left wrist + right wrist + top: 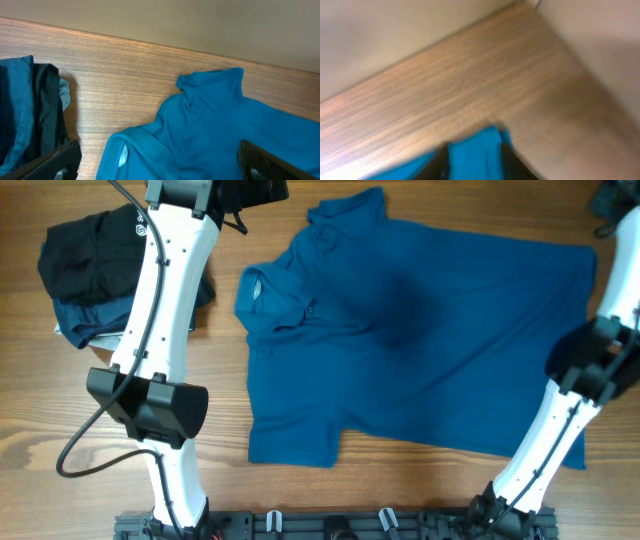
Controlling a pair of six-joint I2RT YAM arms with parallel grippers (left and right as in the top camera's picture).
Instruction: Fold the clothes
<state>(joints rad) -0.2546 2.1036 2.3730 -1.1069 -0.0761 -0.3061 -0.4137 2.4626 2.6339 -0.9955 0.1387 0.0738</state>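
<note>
Currently shirt [420, 330] lies spread flat on surface [400, 480], collar toward the left, one sleeve pointing to the far edge. Left hand [162, 167] hovers near collar and far sleeve, fingers wide apart, holding nothing. Right hand [476, 162] at shirt's far right corner: blue cloth lies below its opening fingers; view blurred, hand holding nothing. Dark pile [85, 270] lies left of shirt.

No legible text, number or brand name anywhere in view. A small white mark [140, 221] sits on the black garment [82, 252], too small to read as letters or a logo. A pale neck label [256, 290] shows inside the collar [288, 308] of the blue polo shirt [430, 350]; any print on it can't be made out, from overhead or from the left wrist view.
</note>
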